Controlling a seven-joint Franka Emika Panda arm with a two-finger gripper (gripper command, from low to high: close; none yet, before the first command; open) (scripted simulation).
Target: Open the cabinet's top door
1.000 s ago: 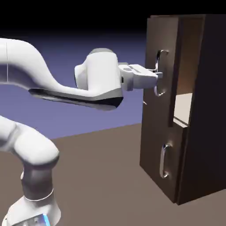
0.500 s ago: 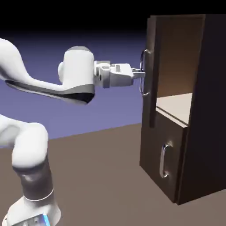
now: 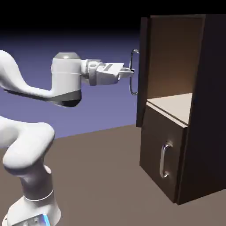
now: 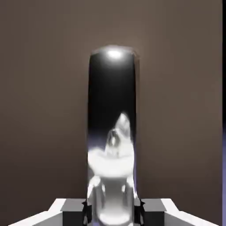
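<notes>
The dark brown cabinet (image 3: 198, 132) stands at the exterior view's right. Its top door (image 3: 142, 70) is swung far out, seen almost edge-on, and the upper compartment with its pale shelf (image 3: 174, 106) is exposed. My gripper (image 3: 131, 72) reaches in from the left and is shut on the door's curved silver handle (image 3: 133, 73). In the hand view the handle (image 4: 112, 132) rises as a shiny dark bar between my fingertips (image 4: 73, 206), with the brown door panel (image 4: 44, 88) filling the background.
The lower panel (image 3: 159, 156) with its small silver handle (image 3: 164, 161) stays closed below the shelf. The brown table (image 3: 97, 176) stretches in front of the cabinet, and my white arm (image 3: 31, 145) rises at the left.
The top door has swung further open toward the exterior view's left. My gripper moved left with the handle in it, and more of the shelf and inner compartment shows.
</notes>
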